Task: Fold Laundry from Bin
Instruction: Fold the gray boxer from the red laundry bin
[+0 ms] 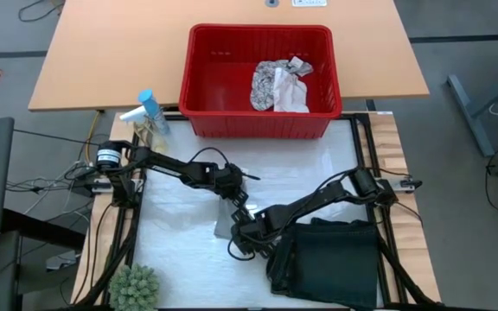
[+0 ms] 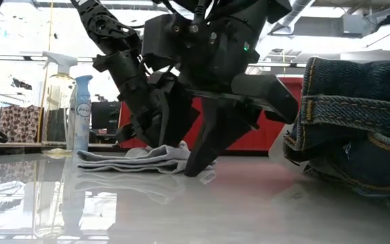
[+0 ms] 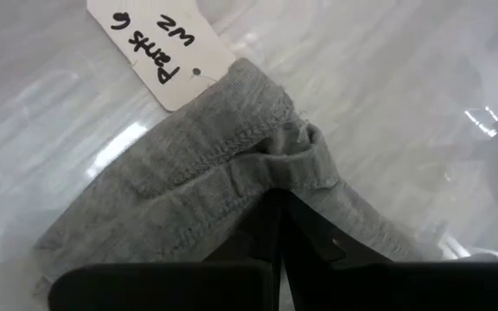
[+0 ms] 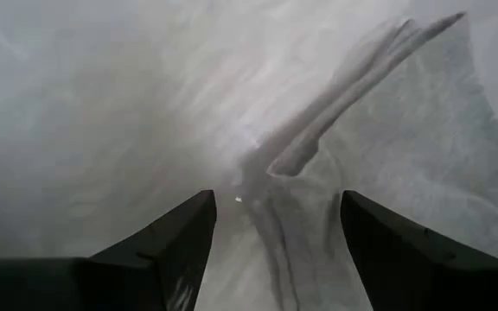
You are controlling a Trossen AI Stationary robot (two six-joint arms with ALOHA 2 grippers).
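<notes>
Cloth (image 3: 206, 190) is lying limp and light on the surface (image 1: 180, 259); left claw (image 3: 279, 216) is pinching its hem, right claw (image 4: 275, 250) is gaping.

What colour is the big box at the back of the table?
The bin is red, with slotted sides. It shows best in the high view.

Your left hand (image 1: 236, 200) sits low near the middle, its arm stretched in from the left edge, and its fingers (image 3: 271, 238) are pressed together. Your right hand (image 1: 242, 240) is just beside it, nearer the front edge, its arm reaching in from the right side, fingers (image 4: 158, 246) spread wide and pointing down with nothing between them.
</notes>
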